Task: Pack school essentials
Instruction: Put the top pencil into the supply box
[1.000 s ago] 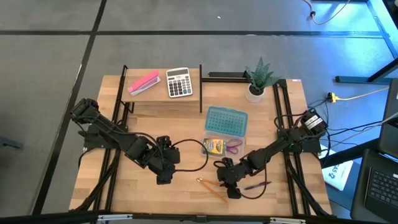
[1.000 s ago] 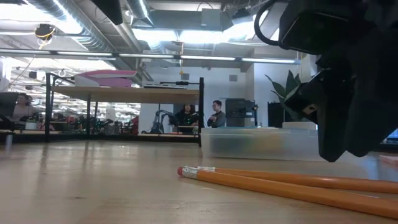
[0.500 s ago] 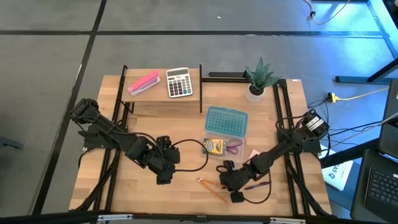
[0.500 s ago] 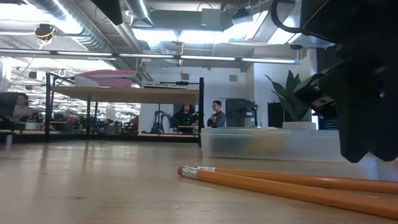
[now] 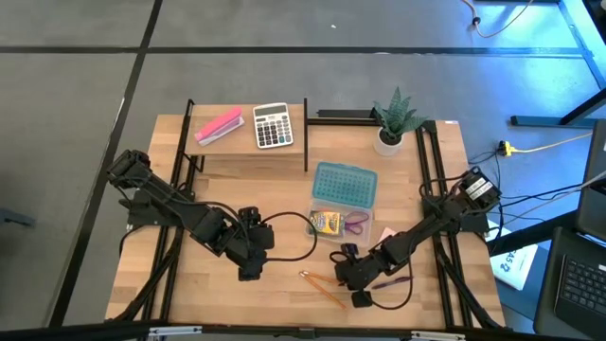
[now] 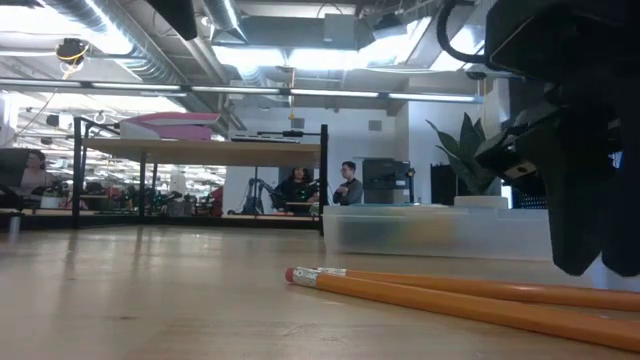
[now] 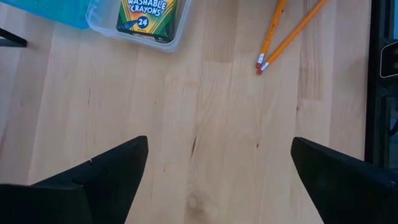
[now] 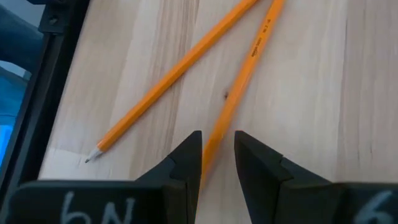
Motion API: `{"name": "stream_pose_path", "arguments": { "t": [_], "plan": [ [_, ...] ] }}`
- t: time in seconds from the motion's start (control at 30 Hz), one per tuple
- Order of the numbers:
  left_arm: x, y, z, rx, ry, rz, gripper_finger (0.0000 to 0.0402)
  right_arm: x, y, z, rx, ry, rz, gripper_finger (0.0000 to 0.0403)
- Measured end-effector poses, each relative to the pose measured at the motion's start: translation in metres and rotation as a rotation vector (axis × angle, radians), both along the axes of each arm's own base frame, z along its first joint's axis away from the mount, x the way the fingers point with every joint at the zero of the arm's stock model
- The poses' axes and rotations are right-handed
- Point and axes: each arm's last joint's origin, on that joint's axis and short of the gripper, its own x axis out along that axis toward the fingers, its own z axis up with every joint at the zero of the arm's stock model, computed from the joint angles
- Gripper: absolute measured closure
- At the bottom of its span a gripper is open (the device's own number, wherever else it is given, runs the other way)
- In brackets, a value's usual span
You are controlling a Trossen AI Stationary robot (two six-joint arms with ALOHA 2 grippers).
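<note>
Two orange pencils [image 5: 322,287] lie flat on the wooden table [image 5: 189,284], splayed in a narrow V just front of the clear tray [image 5: 317,233], which holds the yellow-green crayon box [image 5: 327,223] and purple-handled scissors [image 5: 356,224]. The right claw [image 8: 217,152] is down over one pencil, its fingers part open on either side of the shaft, so not clenched on it; the pencil looks like it's lying on the wood. A purple pen [image 5: 388,281] sits just right of that claw. The left claw [image 7: 217,165], well left of the tray, hangs over bare wood with fingers spread wide, released, gripping nothing.
</note>
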Motion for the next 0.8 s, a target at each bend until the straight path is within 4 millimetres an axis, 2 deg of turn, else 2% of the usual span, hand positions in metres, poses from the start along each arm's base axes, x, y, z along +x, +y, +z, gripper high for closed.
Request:
{"name": "stream_pose_path", "arguments": {
  "t": [0.27, 0.8],
  "plan": [
    [0.0, 0.0, 0.0, 0.0, 0.0, 0.0, 0.0012, 0.001, 0.001, -0.012, 0.013, 0.038, -0.039, 0.0306],
    [0.0, 0.0, 0.0, 0.0, 0.0, 0.001, 0.0012, 0.002, 0.001, -0.013, -0.008, 0.028, -0.057, 0.0306]
  ]
}}
